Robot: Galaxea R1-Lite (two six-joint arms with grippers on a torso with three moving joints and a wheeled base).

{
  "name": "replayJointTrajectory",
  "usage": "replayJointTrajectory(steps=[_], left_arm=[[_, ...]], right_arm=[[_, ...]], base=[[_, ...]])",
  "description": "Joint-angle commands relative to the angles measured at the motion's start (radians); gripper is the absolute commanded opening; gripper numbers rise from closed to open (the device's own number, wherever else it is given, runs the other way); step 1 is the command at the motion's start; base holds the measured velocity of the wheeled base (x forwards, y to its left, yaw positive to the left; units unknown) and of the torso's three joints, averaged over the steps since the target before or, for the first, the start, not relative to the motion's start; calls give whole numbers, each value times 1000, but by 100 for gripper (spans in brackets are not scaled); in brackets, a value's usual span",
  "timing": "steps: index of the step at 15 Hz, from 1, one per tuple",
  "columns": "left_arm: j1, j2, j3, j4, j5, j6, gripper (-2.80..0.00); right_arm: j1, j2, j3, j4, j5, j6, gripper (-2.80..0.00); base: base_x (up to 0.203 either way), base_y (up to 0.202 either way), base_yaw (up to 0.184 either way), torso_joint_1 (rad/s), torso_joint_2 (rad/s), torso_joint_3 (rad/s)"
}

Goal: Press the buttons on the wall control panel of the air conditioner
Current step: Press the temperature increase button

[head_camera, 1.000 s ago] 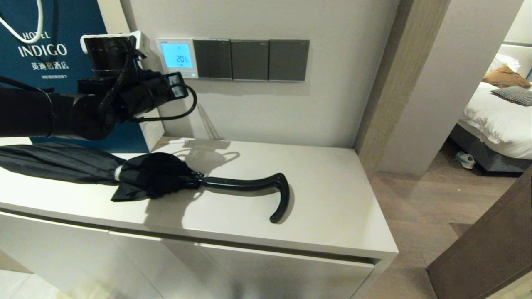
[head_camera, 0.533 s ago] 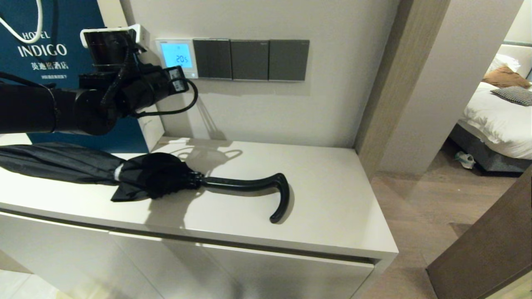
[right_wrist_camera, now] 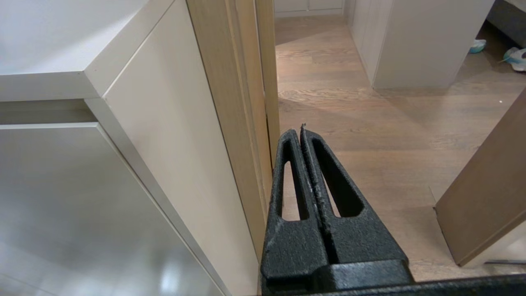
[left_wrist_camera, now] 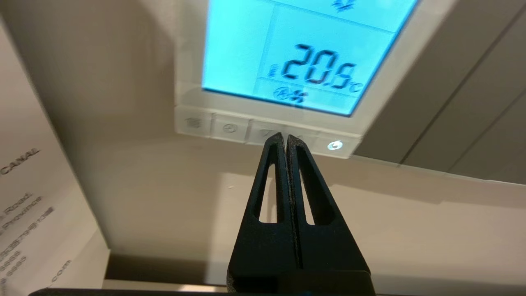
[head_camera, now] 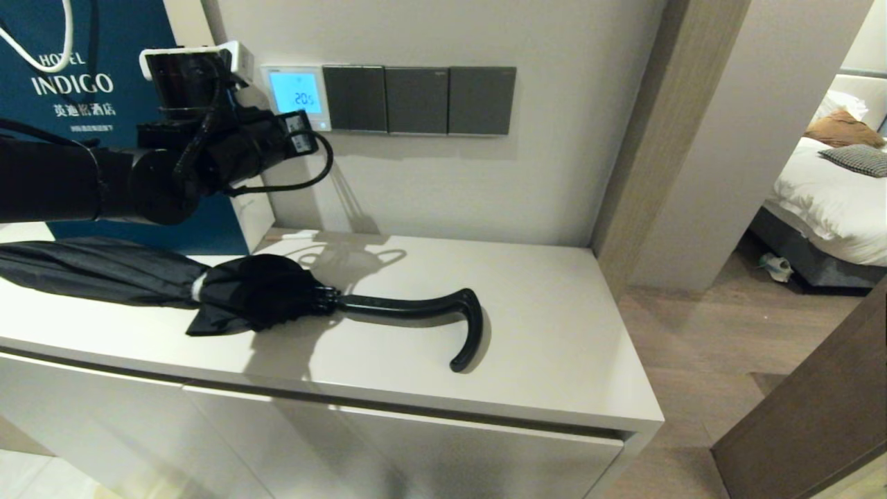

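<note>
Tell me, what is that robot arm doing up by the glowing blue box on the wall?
The left gripper, its fingers shut together, is pointing its tip at the buttons under the lit blue screen of the air conditioner's wall control panel. It looks to be at or touching them. The right gripper, also shut, hangs idle beside the cabinet. A black umbrella lies on top.

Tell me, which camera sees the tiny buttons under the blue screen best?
The left wrist view. There the buttons fill a clear row under the lit screen, with the shut left claw right at them. In the head view they are mostly hidden behind the arm. The right wrist view shows none, only cabinet and floor.
</note>
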Motion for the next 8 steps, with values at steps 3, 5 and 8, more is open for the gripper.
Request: replayJointTrajectory(steps=[3, 5, 8], left_arm=[[0, 32, -23, -5, 1, -2, -280], [0, 32, -23, -5, 1, -2, -280], [-3, 33, -17, -7, 3, -5, -280]], right_arm=[[0, 1, 2, 0, 0, -1, -280], [0, 1, 2, 0, 0, -1, -280], [0, 1, 2, 0, 0, -1, -280]], base=[[0, 0, 0, 0, 0, 0], [0, 0, 0, 0, 0, 0], [0, 0, 0, 0, 0, 0]])
